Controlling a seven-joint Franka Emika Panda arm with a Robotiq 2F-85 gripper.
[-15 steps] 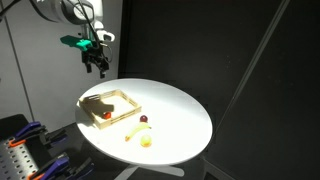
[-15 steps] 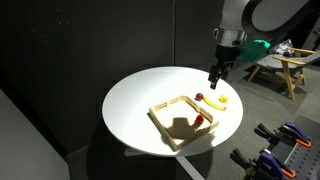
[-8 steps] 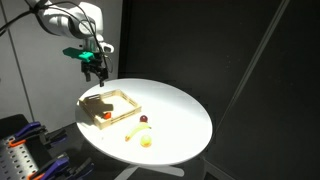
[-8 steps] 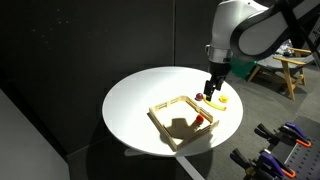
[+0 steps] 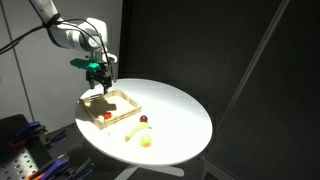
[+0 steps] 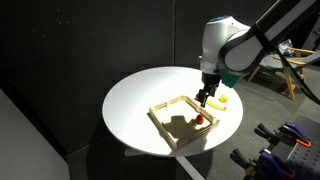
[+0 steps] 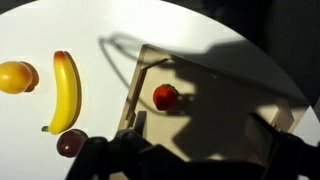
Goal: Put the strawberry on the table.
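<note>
Wrist view: strawberry (image 7: 166,97) untouched in the wooden tray (image 7: 135,90).
Hand (image 7: 205,135) hovers spread above it (nothing gripped); the strawberry sits near the tray's 9 o'clock wall, so pickup and transfer to the bench (image 7: 100,30) remain.

Pincer (image 5: 101,87) downward, jaws apart, empty

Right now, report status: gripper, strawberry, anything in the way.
Gripper open, holding nothing, above the wooden tray. Strawberry inside tray, not yet on table. Tray wall beside it; banana lies outside.
</note>
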